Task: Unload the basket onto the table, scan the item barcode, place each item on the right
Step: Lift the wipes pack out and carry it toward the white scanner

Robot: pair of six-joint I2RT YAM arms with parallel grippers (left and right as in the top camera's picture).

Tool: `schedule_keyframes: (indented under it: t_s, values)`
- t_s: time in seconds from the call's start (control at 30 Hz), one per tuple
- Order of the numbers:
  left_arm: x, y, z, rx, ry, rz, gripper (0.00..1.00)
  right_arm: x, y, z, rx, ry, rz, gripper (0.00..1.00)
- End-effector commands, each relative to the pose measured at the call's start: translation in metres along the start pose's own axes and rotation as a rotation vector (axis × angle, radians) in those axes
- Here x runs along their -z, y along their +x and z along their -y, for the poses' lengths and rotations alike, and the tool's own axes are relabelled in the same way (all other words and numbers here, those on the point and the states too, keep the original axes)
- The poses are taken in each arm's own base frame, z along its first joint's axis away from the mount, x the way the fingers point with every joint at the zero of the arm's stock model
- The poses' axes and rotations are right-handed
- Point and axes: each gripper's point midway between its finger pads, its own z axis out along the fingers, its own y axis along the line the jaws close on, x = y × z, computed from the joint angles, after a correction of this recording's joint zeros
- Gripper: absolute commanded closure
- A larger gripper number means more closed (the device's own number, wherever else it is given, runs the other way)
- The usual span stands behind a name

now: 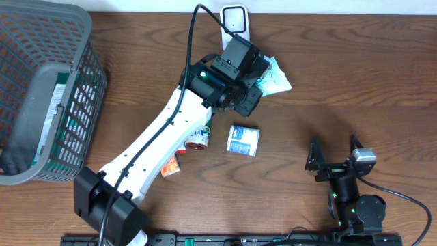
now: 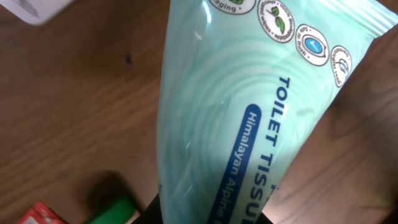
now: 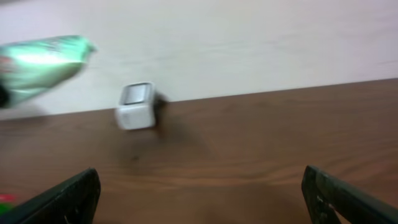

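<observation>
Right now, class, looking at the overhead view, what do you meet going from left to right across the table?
grey basket → orange packet → red-and-white can → blue-and-white box → toilet tissue pack → right gripper. The white scanner is left out: it lines up with the box.

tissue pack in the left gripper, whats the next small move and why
Probably rotate the tissue pack and ease it toward the scanner. The left gripper holds it beside the scanner, and the wrist view shows only its printed front, no barcode.
</observation>
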Motion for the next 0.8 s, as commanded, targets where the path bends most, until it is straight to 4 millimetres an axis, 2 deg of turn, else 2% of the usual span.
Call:
schedule_keyframes:
  t_s: [0.0,0.07,0.17,0.33,0.5,0.67,0.77]
  values:
    - [0.007,-0.007,-0.005,-0.086,-0.035,0.032,0.93,0.009,-0.038,-0.029,-0.086,-0.131,0.04,0.01]
    - [0.007,-0.009,-0.005,-0.087,-0.035,0.041,0.93,0.014,-0.06,-0.035,-0.1,-0.136,0.035,0.01]
    - [0.007,-0.01,-0.003,-0.086,-0.024,0.045,0.93,0.017,-0.081,-0.053,-0.131,-0.197,-0.036,0.01]
    - [0.008,-0.01,0.0,-0.018,0.0,0.045,0.93,0.005,-0.089,-0.097,-0.227,-0.42,-0.252,0.01]
    - [0.022,-0.012,-0.006,0.092,0.02,0.069,0.93,-0.011,-0.094,-0.137,-0.312,-0.69,-0.454,0.01]
    - [0.044,-0.007,0.003,0.159,0.217,0.064,0.93,-0.031,-0.092,-0.146,-0.369,-0.818,-0.535,0.01]
    - [0.054,-0.001,-0.003,0.219,0.31,0.046,0.93,-0.045,-0.089,-0.137,-0.45,-0.809,-0.561,0.01]
